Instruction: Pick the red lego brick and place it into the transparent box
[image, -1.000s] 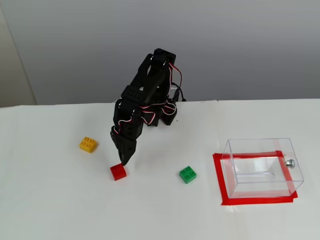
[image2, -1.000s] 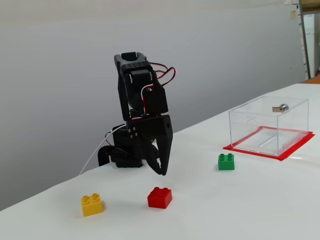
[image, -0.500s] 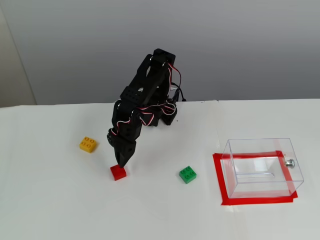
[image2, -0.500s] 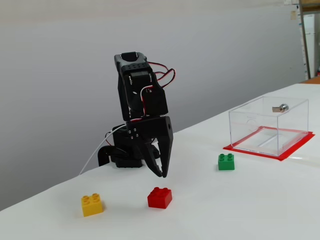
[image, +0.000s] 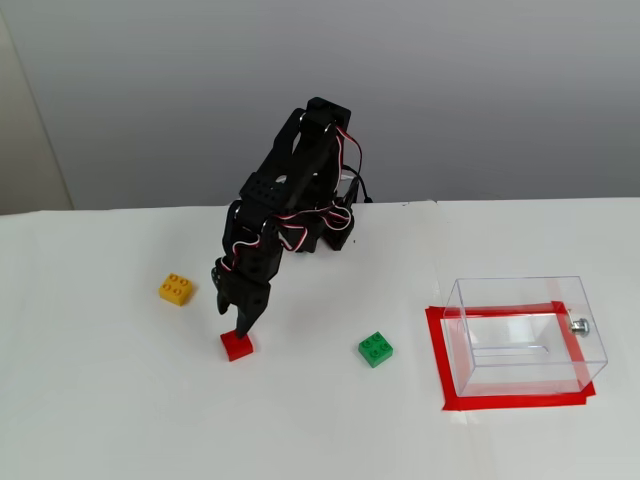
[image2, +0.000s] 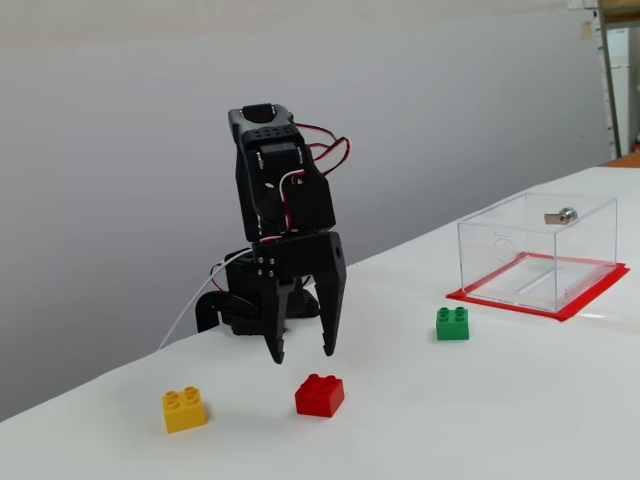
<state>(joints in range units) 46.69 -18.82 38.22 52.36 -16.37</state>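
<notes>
The red lego brick (image: 237, 346) (image2: 319, 396) lies flat on the white table, untouched. My gripper (image: 233, 320) (image2: 302, 353) hangs just above and slightly behind it, pointing down, open, with nothing between its two black fingers (image2: 327, 340). The transparent box (image: 525, 335) (image2: 540, 250) stands far to the right in both fixed views, inside a frame of red tape (image: 436, 360), with a small silver knob (image: 579, 325) (image2: 566, 215) on one wall. It holds nothing.
A yellow brick (image: 176, 289) (image2: 185, 409) lies left of the red one. A green brick (image: 375, 349) (image2: 452, 323) sits between the red brick and the box. The arm's black base (image: 335, 230) stands at the table's back edge.
The jaws have spread from nearly shut to open. The gripper has also shifted slightly left, to stand over the red brick. No brick has moved.
</notes>
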